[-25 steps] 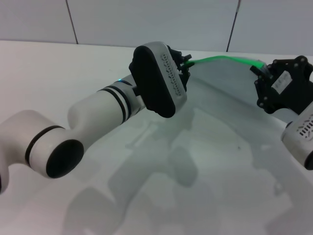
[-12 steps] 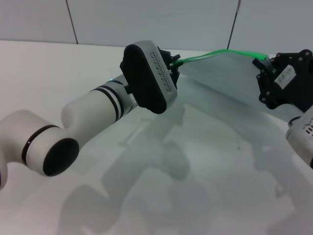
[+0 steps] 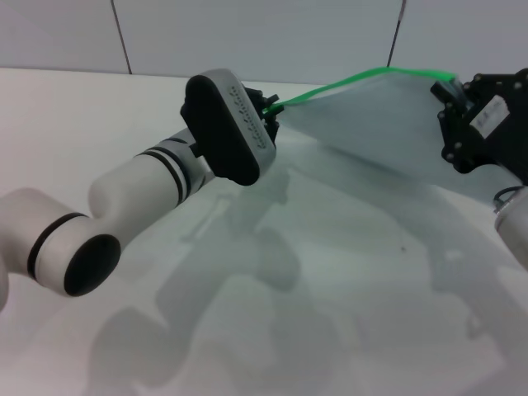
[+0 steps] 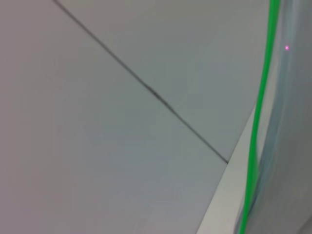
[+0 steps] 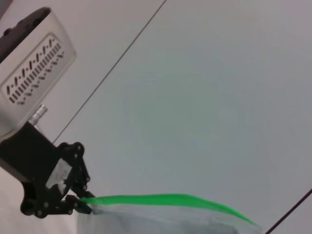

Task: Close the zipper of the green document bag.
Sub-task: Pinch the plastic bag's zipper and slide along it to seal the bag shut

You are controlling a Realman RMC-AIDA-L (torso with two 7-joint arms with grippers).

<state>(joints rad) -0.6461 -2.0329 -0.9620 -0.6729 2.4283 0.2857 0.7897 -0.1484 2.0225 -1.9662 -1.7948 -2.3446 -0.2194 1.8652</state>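
Observation:
The green document bag (image 3: 371, 136) hangs above the table as a translucent sheet, stretched between both grippers. Its bright green zipper (image 3: 355, 80) runs along the top edge. My left gripper (image 3: 271, 110) is shut on the zipper's left end; whether it holds the slider tab I cannot tell. My right gripper (image 3: 450, 89) is shut on the bag's right top corner. In the right wrist view, the left gripper (image 5: 82, 202) pinches the end of the zipper (image 5: 161, 199) above the bag (image 5: 146, 220). The left wrist view shows the zipper (image 4: 257, 122) and a strip of the bag (image 4: 288, 146).
The white table (image 3: 91, 115) spreads under both arms, carrying their shadows. A pale wall (image 3: 247, 33) with dark seams stands right behind the bag. The left forearm (image 3: 140, 190) reaches diagonally across the table's left half.
My left gripper has moved left and slightly down along the zipper's line. The right gripper has shifted right and up. The green strip between them is longer and tauter.

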